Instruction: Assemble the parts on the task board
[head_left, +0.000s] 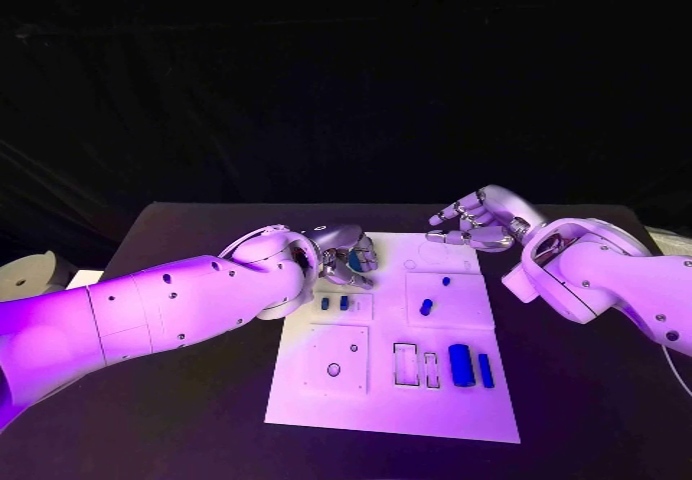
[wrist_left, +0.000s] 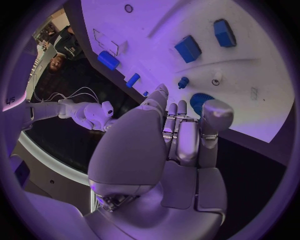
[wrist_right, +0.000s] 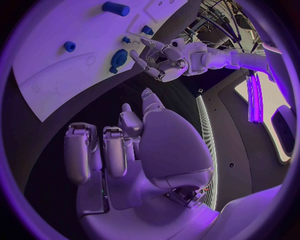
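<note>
Where the left robot hand (head_left: 343, 255) hovers, a blue part (head_left: 361, 262) hides.

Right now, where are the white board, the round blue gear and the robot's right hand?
task board (head_left: 378, 408), head view, bare near edge.
round blue gear (head_left: 359, 261), head view, its rim beside the left hand.
right hand (head_left: 476, 224), head view, middle of the hand.

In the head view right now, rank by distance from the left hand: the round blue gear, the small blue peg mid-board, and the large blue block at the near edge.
1. Round blue gear: at the left hand, at the task board's far left corner.
2. Small blue peg: mid-board, to the right.
3. Large blue block: farthest, near right part of the board.
</note>
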